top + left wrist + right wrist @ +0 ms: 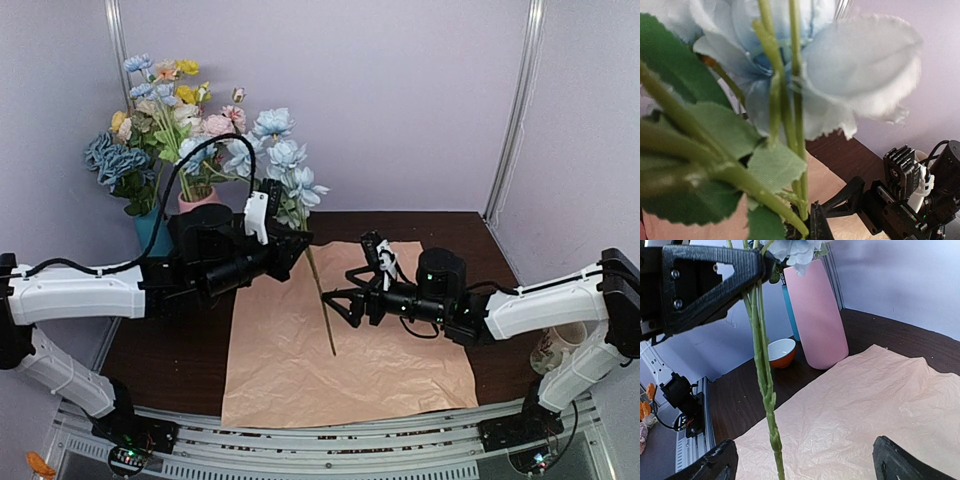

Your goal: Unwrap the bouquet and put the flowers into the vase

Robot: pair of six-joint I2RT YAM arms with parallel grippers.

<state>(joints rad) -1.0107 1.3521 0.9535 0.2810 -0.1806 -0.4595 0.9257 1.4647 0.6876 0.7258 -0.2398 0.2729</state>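
Above the spread-out paper [380, 370], the left gripper [298, 243] is clamping the flowers [285, 160] by their stems, ready for the vase [817, 315], while the right gripper [338, 303] is gaping empty alongside.

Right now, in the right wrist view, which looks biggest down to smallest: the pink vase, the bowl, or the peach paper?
1. peach paper
2. pink vase
3. bowl
The paper reaches nearest the camera, which flatters it.

Robot lab booth: plain lilac panel walls [400, 100], aluminium rail frame [350, 445], bolted robot arms [80, 292].
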